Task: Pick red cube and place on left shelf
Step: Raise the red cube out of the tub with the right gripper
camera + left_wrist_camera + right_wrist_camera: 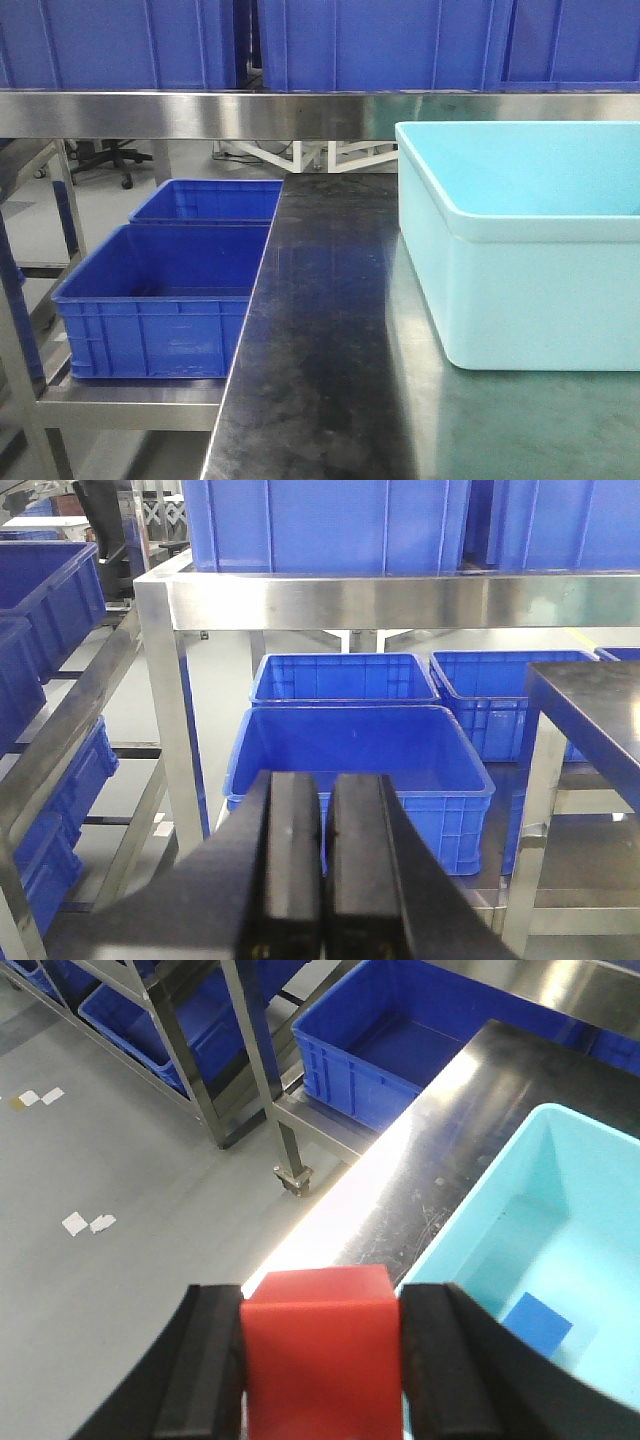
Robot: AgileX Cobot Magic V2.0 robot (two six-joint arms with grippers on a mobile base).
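We have the red cube (315, 1345) clamped between the two dark fingers of the right end effector (318, 1360), gripped on opposite flat faces so it sits square and cannot twist. It hangs in the air off the pale tub (520, 300), just outside the tub's rim and above the edge of the steel table (330, 330) that carries the tub. The front camera shows neither arm nor the cube, so only the right wrist view tells us this.

The left end effector (325, 860) has its fingers pressed together with nothing between them. We judge it is parked out of the way, looking toward the crates left of the tub.

Inside the tub we see only a flat blue patch (537, 1322) on its floor; whether that is a sticker or an object we cannot tell.

To the left of the tub, past the table edge and lower down, two blue crates (150, 340) stand on a steel rack, which we take to be the left shelf (130, 395). The pick looks done and the carry is what remains. The cube is held high, we think, so it clears the tub rim and table edge on the way across.
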